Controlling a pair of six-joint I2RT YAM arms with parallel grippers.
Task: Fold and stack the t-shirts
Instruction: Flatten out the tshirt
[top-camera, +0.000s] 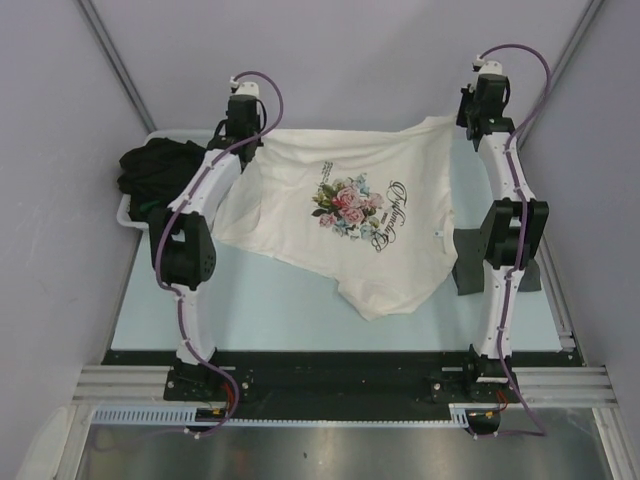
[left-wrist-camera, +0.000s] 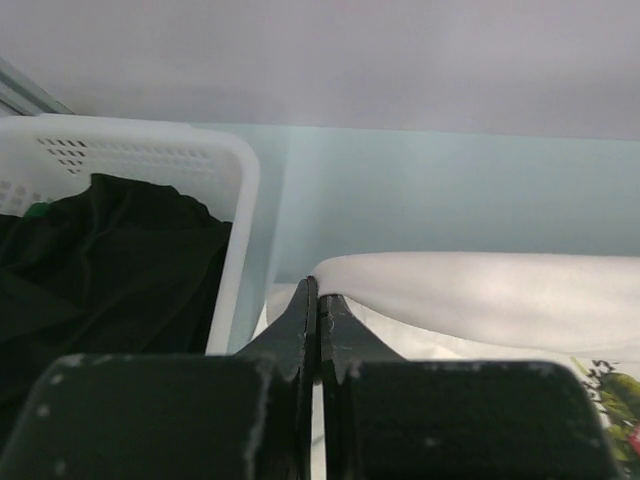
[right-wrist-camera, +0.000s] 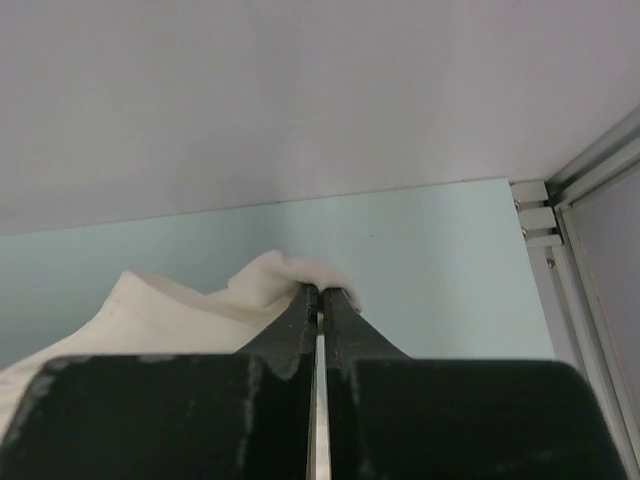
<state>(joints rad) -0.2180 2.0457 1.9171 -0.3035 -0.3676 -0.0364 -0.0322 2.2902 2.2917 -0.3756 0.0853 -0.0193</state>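
Two far corners of the cream-white rose-print cloth t-shirt, spread mid-frame, are clenched by the left gripper and the right gripper. Black cloth tees fill the white perforated plastic tub, upper left.

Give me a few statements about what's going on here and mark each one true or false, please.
1. Both pairs of jaws are shut on the cream shirt. True.
2. The cream shirt is folded. False: it is spread open, with its print facing up.
3. Black shirts sit in the white tub. True.
4. The tub stands by the right arm. False: it is at the table's far left, beside the left arm.
5. The print shows a car. False: it shows pink roses and dark script.
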